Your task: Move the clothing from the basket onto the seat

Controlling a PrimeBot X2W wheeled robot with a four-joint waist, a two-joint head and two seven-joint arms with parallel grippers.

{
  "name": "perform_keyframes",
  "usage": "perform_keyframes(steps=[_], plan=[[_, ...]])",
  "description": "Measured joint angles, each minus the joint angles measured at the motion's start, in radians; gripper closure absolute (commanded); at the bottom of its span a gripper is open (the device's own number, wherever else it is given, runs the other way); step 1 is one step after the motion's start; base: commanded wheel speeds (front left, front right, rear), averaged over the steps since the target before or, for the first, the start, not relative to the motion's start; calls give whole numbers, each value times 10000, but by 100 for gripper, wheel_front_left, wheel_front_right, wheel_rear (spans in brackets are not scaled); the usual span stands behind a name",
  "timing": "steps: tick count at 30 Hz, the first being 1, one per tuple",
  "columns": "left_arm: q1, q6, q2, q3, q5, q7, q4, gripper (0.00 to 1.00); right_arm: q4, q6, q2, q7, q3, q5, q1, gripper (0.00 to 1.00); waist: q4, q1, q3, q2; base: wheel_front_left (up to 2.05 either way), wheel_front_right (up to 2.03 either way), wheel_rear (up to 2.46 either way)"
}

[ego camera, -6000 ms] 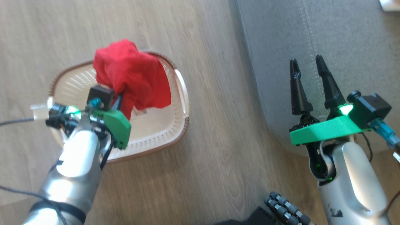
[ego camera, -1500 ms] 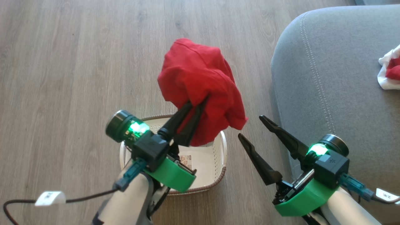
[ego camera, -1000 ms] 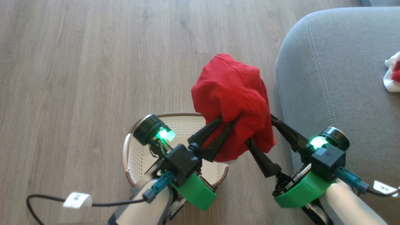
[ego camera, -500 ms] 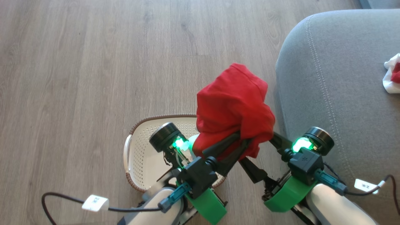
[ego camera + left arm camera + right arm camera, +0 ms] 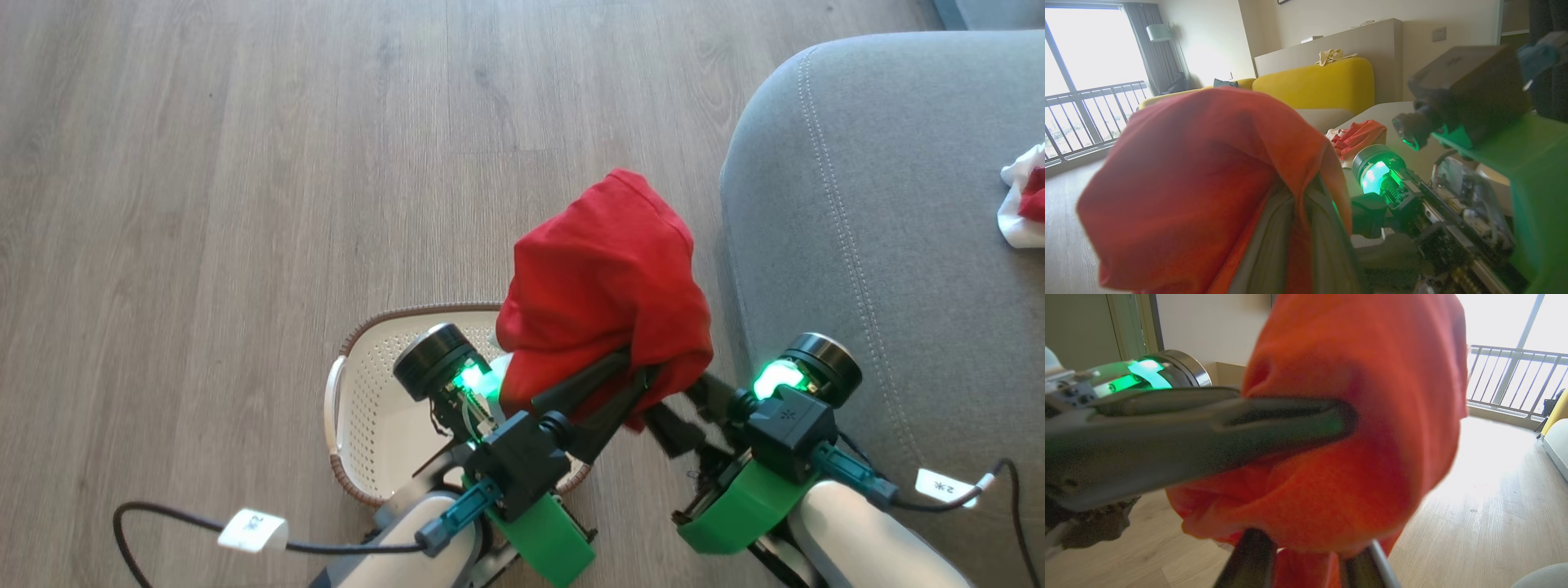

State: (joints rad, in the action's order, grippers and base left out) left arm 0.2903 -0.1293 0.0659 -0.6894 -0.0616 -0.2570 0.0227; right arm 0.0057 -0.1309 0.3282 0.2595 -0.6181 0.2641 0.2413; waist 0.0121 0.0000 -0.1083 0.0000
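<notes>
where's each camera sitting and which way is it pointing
Head view: on the head, facing down at basket, seat; left gripper and right gripper show.
Left wrist view: along its fingers into the red garment, toward the seat.
Right wrist view: along its fingers at the garment, toward a window.
Shared: both wrist views show the garment.

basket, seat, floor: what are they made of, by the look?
Basket: likely moulded plastic, cream, smooth, with punched holes; brown rim looks woven. Seat: grey woven upholstery, matte, with a stitched seam. Floor: wood-look planks, grain visible; real or laminate unclear.
</notes>
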Motion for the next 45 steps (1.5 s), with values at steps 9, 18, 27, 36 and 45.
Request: perform_keyframes(steps=[9, 18, 27, 36, 45], plan=[[-2, 0, 0, -2, -100, 0, -8, 100, -4, 0, -138, -2, 337, 25, -34, 100, 18, 0, 49, 0, 0, 0, 0], [-1, 0, -4, 125, -100, -2, 36, 100, -17, 0, -397, -2, 654, 25, -52, 100, 37, 0, -17, 0, 0, 0, 0], [-2, 19, -12, 458, 13, -4, 96, 0, -255, 0, -456, -2, 1110, -117, -63, 100, -4, 0, -2, 0, 0, 0, 0], [-61, 215, -17, 811, 188, -4, -121, 0, -286, 0, -617, -2, 1877, -332, -72, 100, -53, 0, 56, 0, 0, 0, 0], [-138, 445, 6, 1306, 209, -4, -729, 0, -330, 0, -637, -2, 2548, -508, -81, 100, -14, 0, 52, 0, 0, 0, 0]])
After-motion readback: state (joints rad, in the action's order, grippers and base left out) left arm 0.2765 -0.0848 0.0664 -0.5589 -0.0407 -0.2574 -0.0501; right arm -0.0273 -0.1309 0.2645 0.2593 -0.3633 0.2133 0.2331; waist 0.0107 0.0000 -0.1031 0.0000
